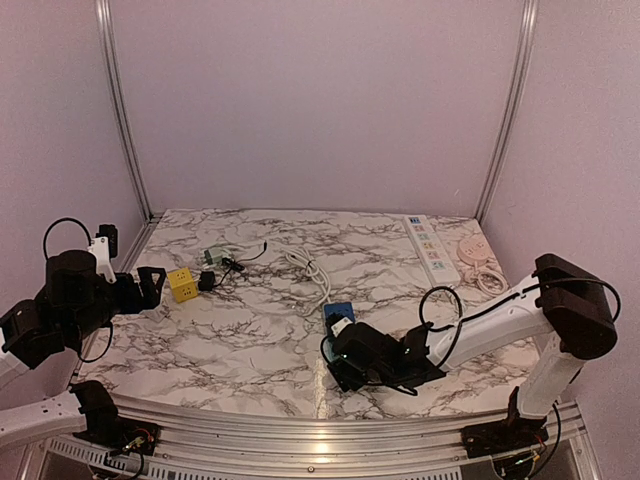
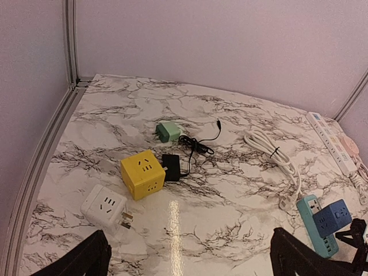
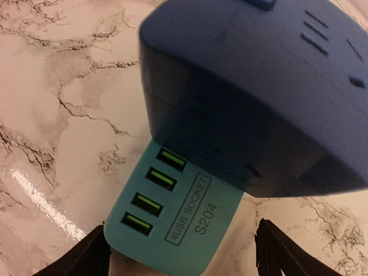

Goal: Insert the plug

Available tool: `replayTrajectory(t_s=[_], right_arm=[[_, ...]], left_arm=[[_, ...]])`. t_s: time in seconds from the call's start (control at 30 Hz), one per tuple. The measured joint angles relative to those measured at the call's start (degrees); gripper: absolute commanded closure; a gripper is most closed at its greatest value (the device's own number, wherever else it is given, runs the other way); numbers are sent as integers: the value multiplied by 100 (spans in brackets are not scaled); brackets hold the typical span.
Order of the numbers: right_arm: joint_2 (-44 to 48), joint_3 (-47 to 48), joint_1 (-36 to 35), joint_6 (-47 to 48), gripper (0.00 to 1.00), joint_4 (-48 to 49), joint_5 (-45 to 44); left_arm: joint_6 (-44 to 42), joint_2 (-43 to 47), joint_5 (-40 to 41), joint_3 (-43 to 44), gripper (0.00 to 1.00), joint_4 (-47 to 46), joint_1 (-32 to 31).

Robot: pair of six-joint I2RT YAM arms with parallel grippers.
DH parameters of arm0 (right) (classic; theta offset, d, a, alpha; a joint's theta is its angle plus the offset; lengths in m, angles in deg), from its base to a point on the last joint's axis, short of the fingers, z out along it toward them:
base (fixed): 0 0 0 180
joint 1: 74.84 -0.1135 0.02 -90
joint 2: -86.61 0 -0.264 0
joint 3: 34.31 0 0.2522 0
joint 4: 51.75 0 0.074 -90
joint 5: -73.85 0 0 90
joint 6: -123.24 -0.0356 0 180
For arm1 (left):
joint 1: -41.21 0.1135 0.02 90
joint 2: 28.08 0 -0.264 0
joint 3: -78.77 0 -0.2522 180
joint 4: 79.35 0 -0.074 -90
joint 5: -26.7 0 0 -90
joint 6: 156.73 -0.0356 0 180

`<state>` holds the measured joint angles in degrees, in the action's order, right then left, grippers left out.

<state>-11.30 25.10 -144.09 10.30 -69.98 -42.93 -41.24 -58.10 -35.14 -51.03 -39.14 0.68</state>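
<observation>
A dark blue cube plug (image 3: 253, 98) sits on top of a teal USB socket strip (image 3: 172, 224) lying on the marble table; whether its pins are seated is hidden. My right gripper (image 3: 181, 261) is open and low over the table, its fingers (image 3: 86, 261) flanking the strip's near end with a gap on the right side. From above, the blue cube (image 1: 338, 312) is just beyond the right gripper (image 1: 343, 338). My left gripper (image 1: 158, 283) hangs open at the far left, holding nothing, short of a yellow socket cube (image 2: 143, 173) with a black adapter (image 2: 171, 167) against its side.
A white socket cube (image 2: 104, 206) with bare pins lies near the left gripper. A green adapter (image 2: 168, 131) and a coiled white cable (image 2: 276, 158) lie mid-table. A long white power strip (image 1: 431, 247) and a round white socket (image 1: 473, 250) sit at the back right.
</observation>
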Motion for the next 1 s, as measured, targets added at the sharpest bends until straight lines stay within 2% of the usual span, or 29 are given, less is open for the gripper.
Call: replayTrajectory(t_s=[0.23,0.57,0.77,1.0], right_arm=[[-46,2,-4,-37,25,116,-146],[-46,2,46,142,41,435,-603],[-175,68,487,568,46,787,-629],[-796,577,1233,1213,48,1226,-470]], left_arm=[[2,13,2,0,1,-2,-2],[2,13,0,0,1,0,0],[2,22,0,0,1,-2,0],[2,22,0,0,1,-2,0]])
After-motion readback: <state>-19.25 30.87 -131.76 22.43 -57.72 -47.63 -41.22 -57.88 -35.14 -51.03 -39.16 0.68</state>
